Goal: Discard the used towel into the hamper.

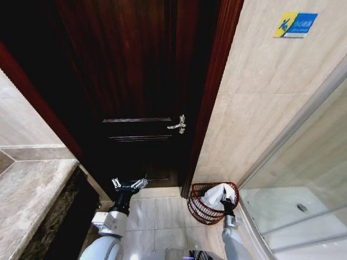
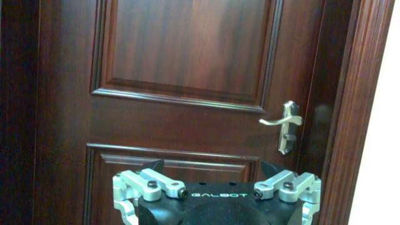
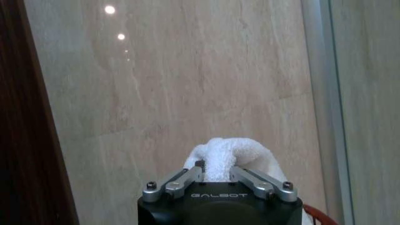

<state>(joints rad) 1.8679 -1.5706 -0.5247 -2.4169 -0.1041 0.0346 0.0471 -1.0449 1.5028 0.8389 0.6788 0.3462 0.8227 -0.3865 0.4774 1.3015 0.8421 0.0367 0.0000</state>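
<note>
The white towel [image 1: 218, 195] hangs bunched over the open top of the hamper [image 1: 198, 209], a round dark reddish wire basket standing on the floor by the door frame. My right gripper [image 1: 227, 202] is above the hamper's right rim, shut on the towel. In the right wrist view the right gripper [image 3: 216, 169] pinches the towel [image 3: 230, 149] between its fingers, and a piece of the hamper's red rim [image 3: 320, 216] shows beside it. My left gripper [image 1: 129, 184] is held open and bare in front of the door, left of the hamper; the left wrist view shows the left gripper [image 2: 212, 167] facing the door panel.
A dark wooden door [image 1: 141, 81] with a silver lever handle [image 1: 179, 124] stands shut ahead. A marble counter [image 1: 27, 200] runs along the left. The glass shower enclosure [image 1: 303, 179] closes in the right. Beige tile floor [image 1: 157, 216] lies between the arms.
</note>
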